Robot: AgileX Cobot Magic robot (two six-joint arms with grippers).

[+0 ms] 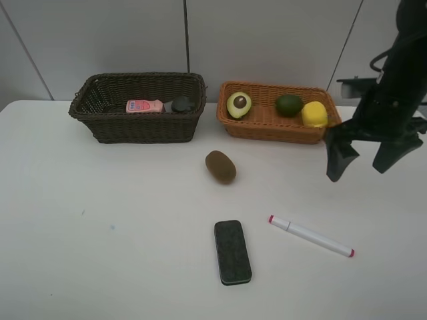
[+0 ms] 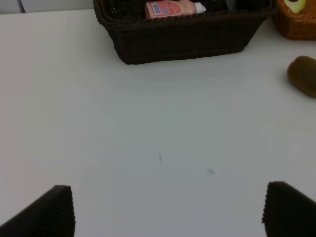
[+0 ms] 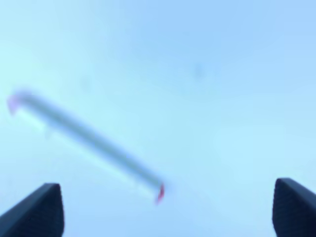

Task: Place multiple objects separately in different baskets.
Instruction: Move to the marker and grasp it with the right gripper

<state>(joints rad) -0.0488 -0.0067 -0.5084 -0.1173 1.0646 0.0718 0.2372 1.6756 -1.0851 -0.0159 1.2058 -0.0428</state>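
Observation:
The dark brown basket (image 1: 100,127) holds the pink bottle (image 1: 144,106) and the dark green bottle (image 1: 181,104). The orange-tan basket (image 1: 267,128) holds the halved avocado (image 1: 238,105), round green fruit (image 1: 289,105) and yellow lemon (image 1: 314,114). The brown kiwi (image 1: 220,166), black eraser (image 1: 232,251) and white red-capped marker (image 1: 311,235) lie on the table. My right gripper (image 1: 363,163) is open and empty, above the table right of the orange-tan basket; its wrist view shows the marker (image 3: 86,136) blurred. My left gripper (image 2: 168,210) is open and empty, out of the exterior view.
The white table (image 1: 100,233) ends at a grey wall behind the baskets. The left wrist view shows the dark basket (image 2: 182,42), the pink bottle (image 2: 170,9), the kiwi (image 2: 303,75) and a corner of the orange-tan basket (image 2: 296,24).

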